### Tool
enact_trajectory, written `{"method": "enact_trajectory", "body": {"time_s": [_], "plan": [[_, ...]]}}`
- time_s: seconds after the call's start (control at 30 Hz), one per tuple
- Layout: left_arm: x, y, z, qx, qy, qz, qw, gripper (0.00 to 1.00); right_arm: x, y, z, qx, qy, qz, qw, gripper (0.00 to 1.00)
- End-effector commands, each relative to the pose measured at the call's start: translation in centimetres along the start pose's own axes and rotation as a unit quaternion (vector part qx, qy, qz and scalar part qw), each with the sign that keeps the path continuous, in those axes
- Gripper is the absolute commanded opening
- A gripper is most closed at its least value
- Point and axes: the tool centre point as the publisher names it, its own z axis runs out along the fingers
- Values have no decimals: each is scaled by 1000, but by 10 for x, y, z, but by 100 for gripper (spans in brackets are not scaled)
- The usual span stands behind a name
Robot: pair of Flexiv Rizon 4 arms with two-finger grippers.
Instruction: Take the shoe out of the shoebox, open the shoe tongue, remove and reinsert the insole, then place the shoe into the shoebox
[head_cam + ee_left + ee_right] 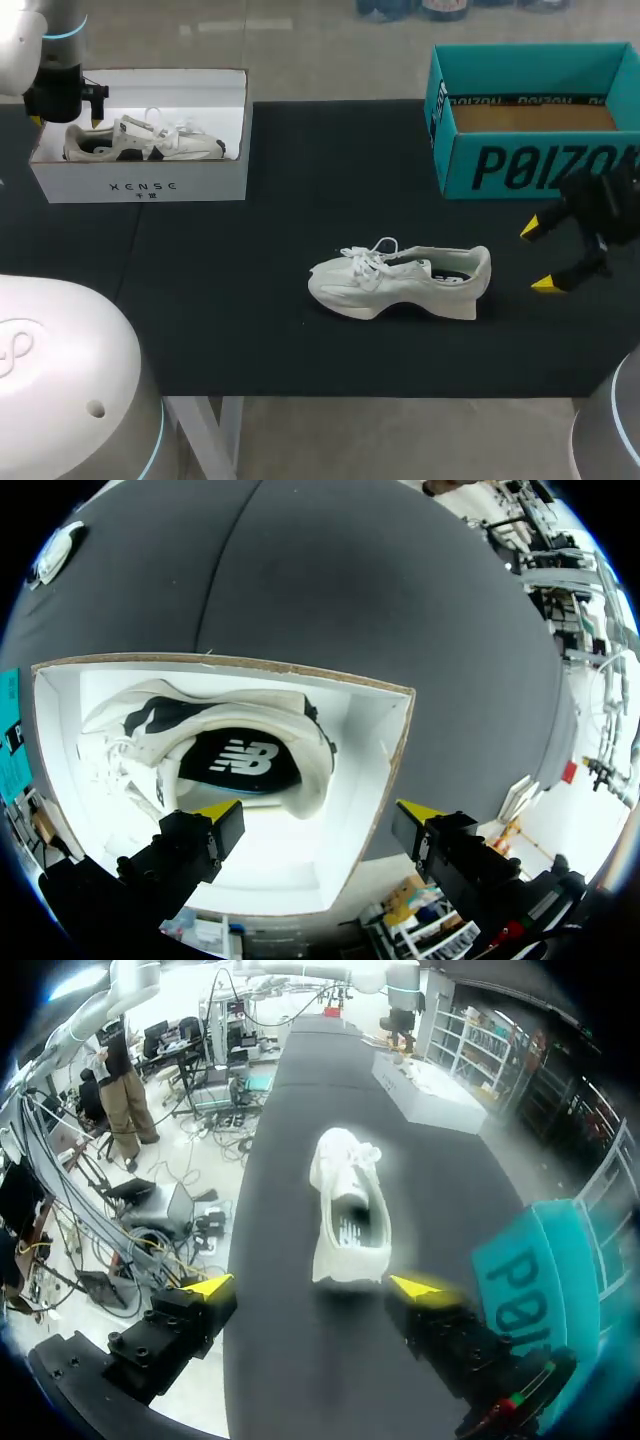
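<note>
My right fingers [538,257] are hanging released just behind the heel of the white lace-up sneaker [400,282] sitting on the black table [250,300]. It's looking light and soft, so I'm favouring its stiffer heel. My left fingers [320,812] are gaping, empty, over the white cardboard box [140,185].

- Left arm [60,350]: glossy white rounded shells, thin cyan rings at the joints.
- Left gripper [319,810]: black blocky fingers, yellow wedge tips.
- Right gripper [312,1285]: alike; screw holes behind the tips, red and green spots further back.
</note>
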Motion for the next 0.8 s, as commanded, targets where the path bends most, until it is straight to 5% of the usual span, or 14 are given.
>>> {"method": "enact_trajectory", "body": {"time_s": [0.03, 0.43, 0.8], "plan": [[0, -1, 0, -1, 0, 0, 1000, 100, -7, -17, 8, -184, 8, 10, 983, 100], [0, -1, 0, -1, 0, 0, 1000, 100, -20, -32, 20, -241, 22, 16, 970, 100], [0, -1, 0, -1, 0, 0, 1000, 100, -21, -38, 31, -224, 11, -8, 975, 100]]}}
